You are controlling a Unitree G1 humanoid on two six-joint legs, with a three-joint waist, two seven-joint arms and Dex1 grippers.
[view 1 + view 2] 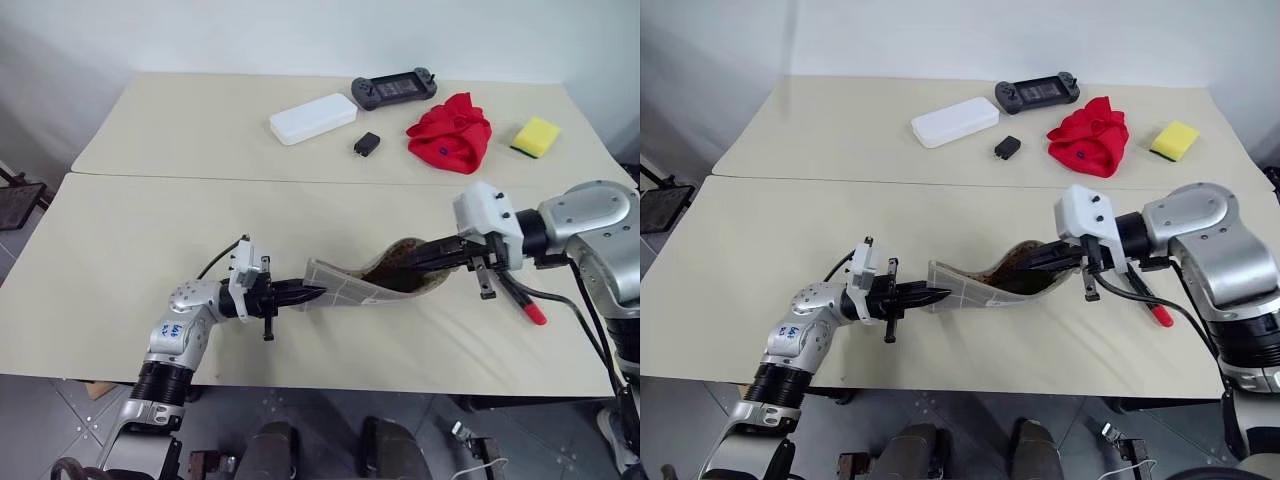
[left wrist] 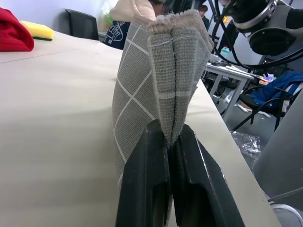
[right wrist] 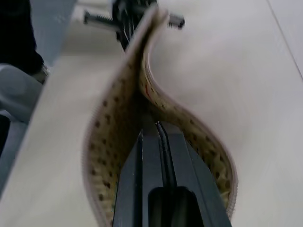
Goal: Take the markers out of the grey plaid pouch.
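Two grippers work one grey plaid pouch (image 1: 340, 287) near the front of the tabletop (image 1: 120, 270). Left gripper (image 1: 315, 294) is clenched on the pouch's closed end, fabric pinched between its black fingers (image 2: 147, 175) w/ the folded edge standing up above them. From there the pouch runs toward the robot's right, bowed & standing on edge, mouth gaping open at the far end. Lining inside is tan w/ dark dots. Right gripper (image 1: 1035, 262) points into that open mouth from the right, fingers pressed together w/ a thin dark strip between them; can't tell what that strip is. It grips no marker inside.

One red marker (image 1: 522, 300) w/ a black part lies on the tabletop just right of the pouch, under the right wrist, apart from the pouch.

Rest sits well back on the far tabletop section: white case (image 1: 313, 118), black game controller (image 1: 394, 87) behind it, small black block (image 1: 366, 143), red cloth (image 1: 452, 132), yellow sponge (image 1: 536, 136) at far right.
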